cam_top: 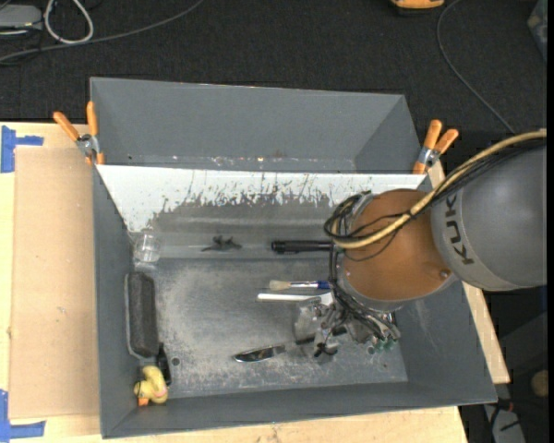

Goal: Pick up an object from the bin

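Yellow toy point(150, 385) front-left, dark blade point(258, 353) just left of tool point(335, 335) — its grip unreadable

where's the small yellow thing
The yellow thing lies in the lower left corner of the bin in the camera view, just below the long dark bar along the left wall, far left of the claw.

Looks down from above, somewhat to one side, far enough to take in the whole grey metal bin point(258, 127); most of its floor left of the gripper point(332, 332), arm point(499, 220) right of it.
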